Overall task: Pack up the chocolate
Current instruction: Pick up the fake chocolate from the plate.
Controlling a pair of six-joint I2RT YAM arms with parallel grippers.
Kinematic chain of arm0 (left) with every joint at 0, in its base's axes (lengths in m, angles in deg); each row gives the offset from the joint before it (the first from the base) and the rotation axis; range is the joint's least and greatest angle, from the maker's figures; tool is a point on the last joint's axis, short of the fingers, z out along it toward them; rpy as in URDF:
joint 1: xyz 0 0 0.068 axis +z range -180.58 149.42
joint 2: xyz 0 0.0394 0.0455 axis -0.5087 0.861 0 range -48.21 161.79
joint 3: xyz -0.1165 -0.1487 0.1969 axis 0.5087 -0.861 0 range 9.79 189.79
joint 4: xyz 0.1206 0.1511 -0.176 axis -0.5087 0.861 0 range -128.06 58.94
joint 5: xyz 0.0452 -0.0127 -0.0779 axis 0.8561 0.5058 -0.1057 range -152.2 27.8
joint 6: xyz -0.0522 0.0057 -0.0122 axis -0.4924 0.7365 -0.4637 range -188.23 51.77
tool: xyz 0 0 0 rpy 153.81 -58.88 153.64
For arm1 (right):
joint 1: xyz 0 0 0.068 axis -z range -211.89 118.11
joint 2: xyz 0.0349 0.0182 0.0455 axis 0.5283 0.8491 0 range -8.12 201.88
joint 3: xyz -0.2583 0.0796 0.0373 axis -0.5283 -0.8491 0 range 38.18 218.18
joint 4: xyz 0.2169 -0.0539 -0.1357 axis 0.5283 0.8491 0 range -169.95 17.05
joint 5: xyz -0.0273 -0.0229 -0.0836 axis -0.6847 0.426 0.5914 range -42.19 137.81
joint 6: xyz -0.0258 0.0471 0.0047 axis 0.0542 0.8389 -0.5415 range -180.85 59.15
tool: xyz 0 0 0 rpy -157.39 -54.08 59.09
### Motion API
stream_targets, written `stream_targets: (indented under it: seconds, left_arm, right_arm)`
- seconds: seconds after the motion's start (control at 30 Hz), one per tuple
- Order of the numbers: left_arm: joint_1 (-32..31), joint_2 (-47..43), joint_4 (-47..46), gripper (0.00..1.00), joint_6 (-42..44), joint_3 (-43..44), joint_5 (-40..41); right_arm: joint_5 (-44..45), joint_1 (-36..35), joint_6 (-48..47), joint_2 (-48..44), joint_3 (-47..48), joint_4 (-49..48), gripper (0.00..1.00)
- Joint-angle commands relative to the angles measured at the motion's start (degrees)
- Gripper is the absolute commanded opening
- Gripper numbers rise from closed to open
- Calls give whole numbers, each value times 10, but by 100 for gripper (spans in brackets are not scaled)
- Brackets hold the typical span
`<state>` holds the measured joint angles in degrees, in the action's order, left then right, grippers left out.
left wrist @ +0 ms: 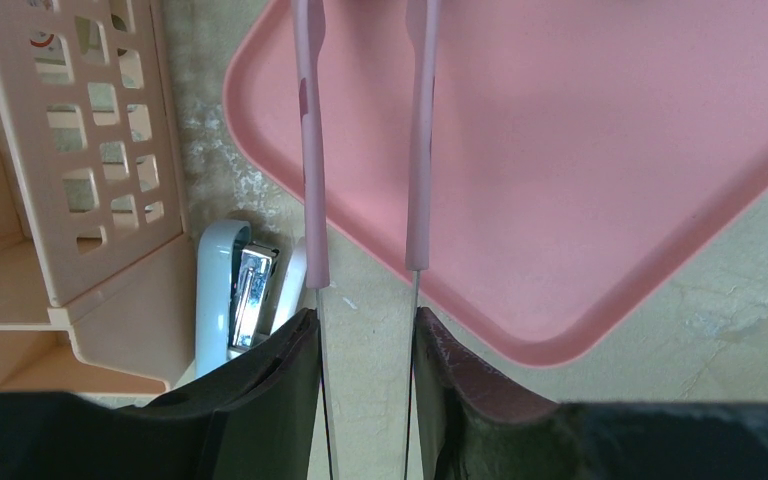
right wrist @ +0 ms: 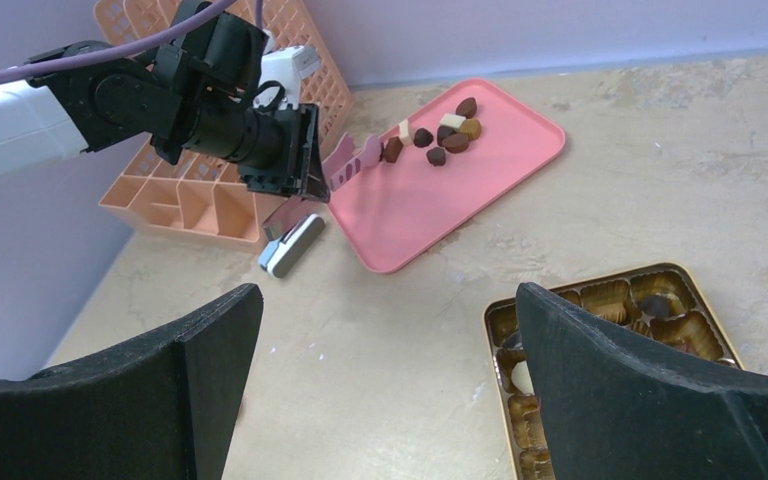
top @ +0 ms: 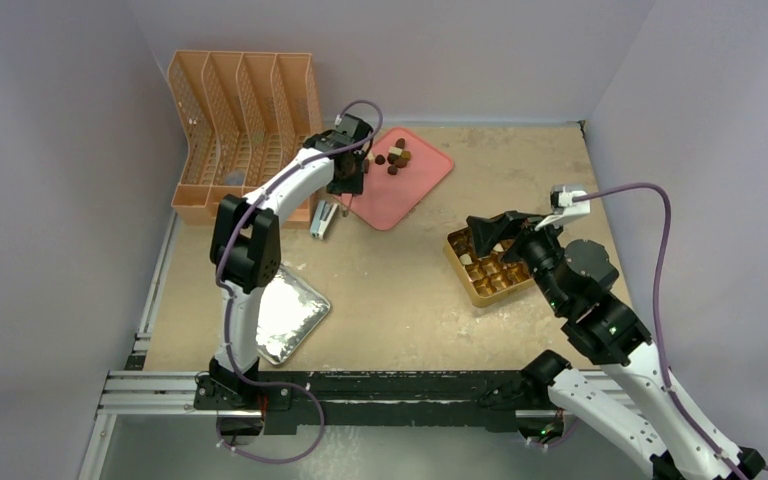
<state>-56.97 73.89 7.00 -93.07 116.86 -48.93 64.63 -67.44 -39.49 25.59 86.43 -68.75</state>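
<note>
Chocolate [top: 397, 157] — beyond tweezers [left wrist: 310, 150] in left gripper [left wrist: 365, 325]

Pink tray [left wrist: 610, 150] smooth matt plastic; gold box [right wrist: 610, 297] glossy; tweezers [left wrist: 418, 150] thin metal.

Top camera overlooks the whole table [top: 400, 300]; left wrist peers close at the pink tray [left wrist: 580, 150], right wrist from farther off.

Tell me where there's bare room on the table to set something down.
Bare tabletop lies between the pink tray, the gold box and the foil pack. The tray's near half is also bare. Crowded: its far end, with the chocolate and the pink tongs, and the stapler beside the orange organizer.
</note>
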Motion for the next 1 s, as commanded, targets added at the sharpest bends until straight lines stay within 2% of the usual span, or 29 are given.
stream_targets:
  seconds: [0.0, 0.27, 0.73, 0.97]
  left_arm:
    - [9, 2, -16, 36, 14, 34, -9]
    - [13, 11, -28, 37, 9, 39, -37]
    - [17, 41, -28, 36, 5, 65, -39]
    - [17, 32, -24, 29, 4, 63, -49]
  right_arm:
    - [-3, 1, -11, 6, 4, -38, 99]
    - [-6, 1, -6, 11, -1, -46, 99]
    - [-6, 1, -5, 11, -3, -44, 99]
    - [-5, 1, -5, 9, -3, -44, 99]
